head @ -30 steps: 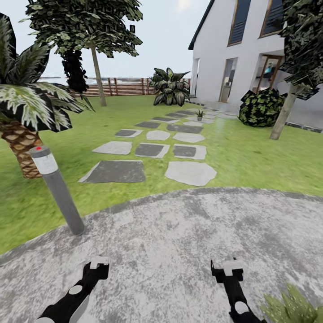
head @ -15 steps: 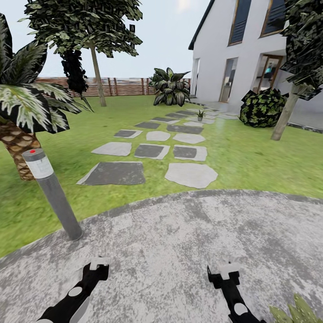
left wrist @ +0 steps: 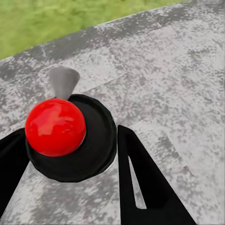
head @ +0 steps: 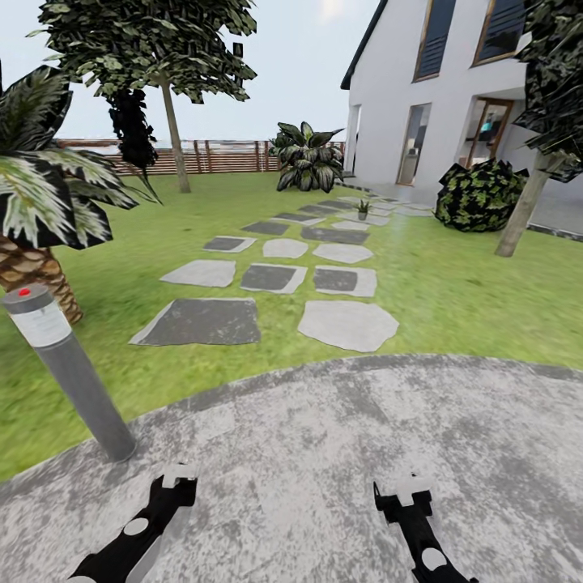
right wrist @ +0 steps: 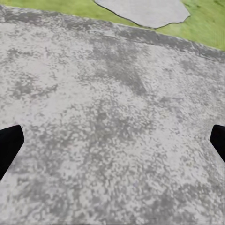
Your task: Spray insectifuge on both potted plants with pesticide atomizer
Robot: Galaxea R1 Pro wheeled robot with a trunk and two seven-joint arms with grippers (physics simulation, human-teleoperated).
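Observation:
In the left wrist view a small dark round-bodied pesticide atomizer (left wrist: 89,154) with a glossy red tip (left wrist: 55,126) sits between two black fingers (left wrist: 140,183) that press on both its sides. In the head view my left gripper (head: 174,479) hangs low over the grey mottled paved circle (head: 324,453). My right gripper (head: 402,494) hangs beside it, open, with only paving between its far-apart fingers (right wrist: 9,145). One small potted plant (head: 362,208) stands far off on the stepping stones near the house. No whitish specks can be made out on it at this distance.
A grey bollard lamp (head: 69,372) leans at the paving's left edge, beside a striped-leaf palm (head: 40,210). Stepping stones (head: 267,279) lead across the lawn toward the white house (head: 437,89). A tree (head: 170,121), a wooden fence (head: 210,158), a leafy shrub (head: 478,194) and another trunk (head: 522,214) stand around.
The whole view has shifted: bollard and palm slid left, the paved circle's edge dropped lower, and the green leaves at bottom right left the picture. Both arms hold their pose.

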